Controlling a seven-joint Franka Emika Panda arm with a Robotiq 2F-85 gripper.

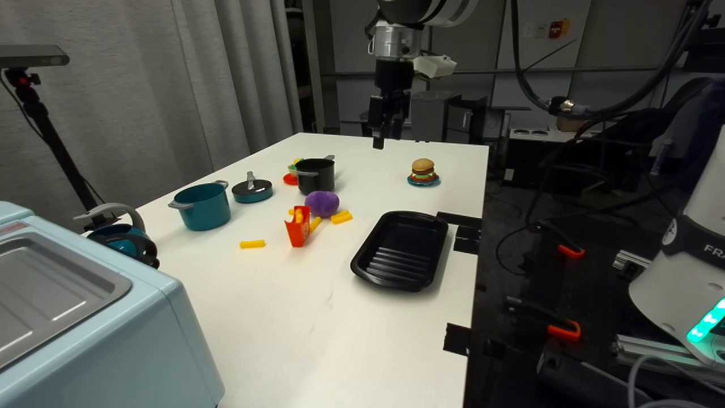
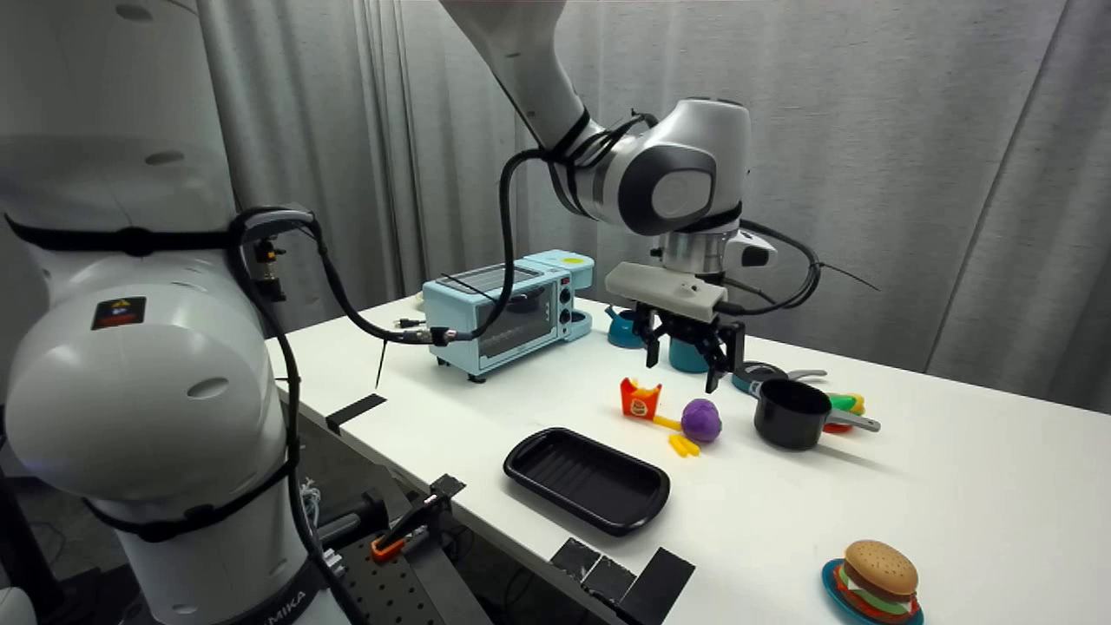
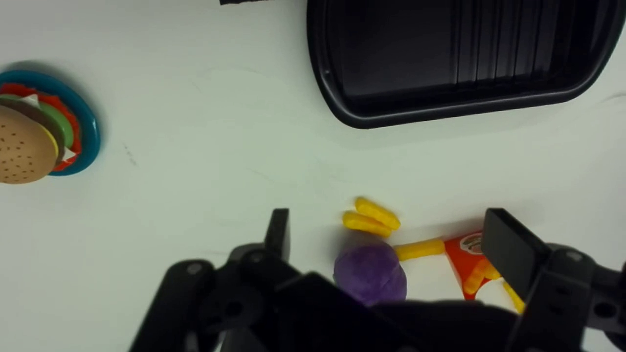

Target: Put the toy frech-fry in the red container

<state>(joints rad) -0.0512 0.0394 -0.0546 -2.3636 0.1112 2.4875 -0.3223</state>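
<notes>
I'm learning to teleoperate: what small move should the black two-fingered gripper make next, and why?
I'd probably lower the black two-fingered gripper slightly toward the pair of yellow stick-shaped toy fries: the wrist view shows them between its open fingertips, they lie outside the red-orange toy carton, and it hangs above the white table holding nothing.

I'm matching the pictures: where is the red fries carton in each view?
In an exterior view: red fries carton, left of and below centre.
In an exterior view: red fries carton, right of and below centre.
Wrist view: red fries carton, lower right, partly hidden by the gripper.
Shared landmark: purple toy, near the carton throughout.
</notes>
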